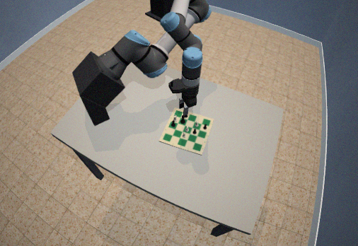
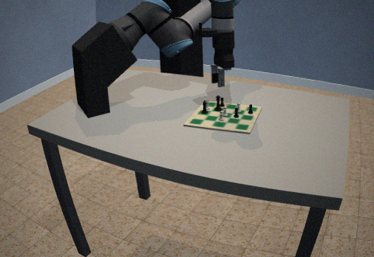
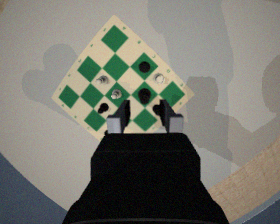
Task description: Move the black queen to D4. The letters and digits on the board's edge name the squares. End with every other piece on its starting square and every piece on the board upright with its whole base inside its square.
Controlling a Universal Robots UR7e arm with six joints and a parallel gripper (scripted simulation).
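The small green and cream chessboard (image 1: 186, 132) lies on the grey table; it also shows in the exterior view (image 2: 224, 118) and the wrist view (image 3: 119, 75). The black queen (image 1: 182, 119) stands upright on a square near the board's far edge (image 2: 218, 103), and from above it is a dark disc on a green square (image 3: 144, 95). My gripper (image 1: 182, 104) (image 2: 218, 77) hangs open and empty well above the queen, with its fingertips on either side of the queen in the wrist view (image 3: 144, 111). I cannot read the edge letters.
Other pieces stand upright on the board: a black piece at the middle of the left edge (image 2: 204, 107), white pieces near the middle (image 2: 222, 116), black pawns to the right (image 2: 250, 108) (image 2: 236, 112). The arm's dark base block (image 2: 97, 64) stands at the table's left.
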